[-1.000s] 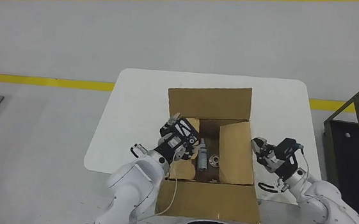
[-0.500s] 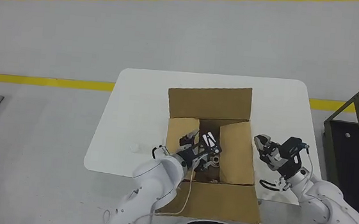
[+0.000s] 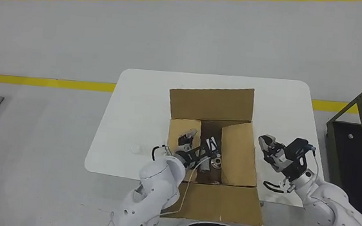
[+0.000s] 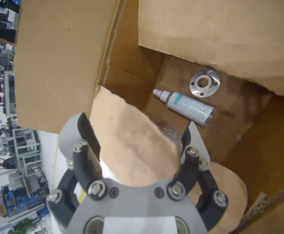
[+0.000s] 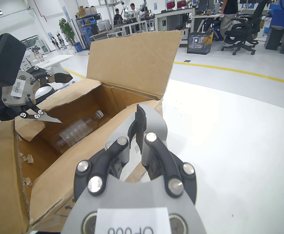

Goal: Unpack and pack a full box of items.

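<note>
Unpacking looks barely started. Three items lie on the floor of the open box (image 3: 211, 103): a spray bottle (image 4: 186, 106), a metal flange (image 4: 204, 83) just beside it, and a clear plastic bottle (image 5: 77, 130) along the box's left wall. All of them are yet to come out onto the bench (image 3: 136, 109), and the repacking comes after that.

The left hand (image 4: 137, 128) is spread wide over the box's left edge and straddles the torn inner flap (image 4: 131, 141). One finger points into the box and the other is outside. I cannot tell whether either finger touches the cardboard, and the hand holds nothing. The right hand (image 5: 144, 117) is outside the box's right wall, its fingers pressed together on nothing.

A second ago the left hand was raised above the box's left flap. Since then it has swung inward and tipped down toward the box's inside, so that one finger now reaches past the flap above the items. The right hand has barely shifted from its place beside the right wall. The spray bottle and flange lie as they did on the box floor.
</note>
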